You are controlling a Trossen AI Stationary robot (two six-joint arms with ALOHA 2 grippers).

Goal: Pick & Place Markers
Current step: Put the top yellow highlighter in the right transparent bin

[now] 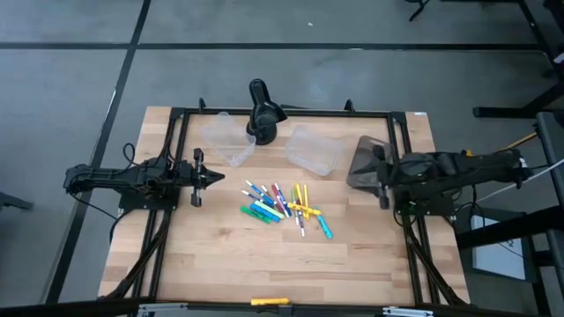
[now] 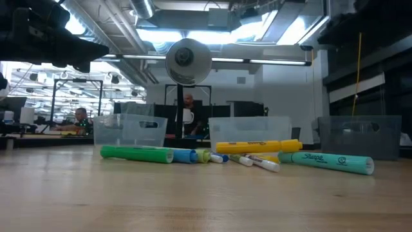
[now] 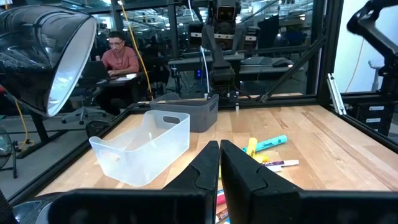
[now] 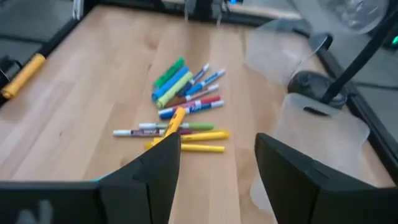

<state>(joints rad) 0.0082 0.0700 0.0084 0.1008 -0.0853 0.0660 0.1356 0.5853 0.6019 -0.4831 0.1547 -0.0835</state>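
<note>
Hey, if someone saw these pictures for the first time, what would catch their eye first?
Most likely the bright heap of markers scattered at the middle of the wooden table. Next, the two dark arms flanking it: the left gripper shut, the right gripper open, both short of the pile. Behind the markers stand clear plastic tubs and a black desk lamp.

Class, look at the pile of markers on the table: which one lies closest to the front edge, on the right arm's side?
The cyan marker, lying at the pile's front right corner, apart from the green and blue markers on the pile's left side.
</note>
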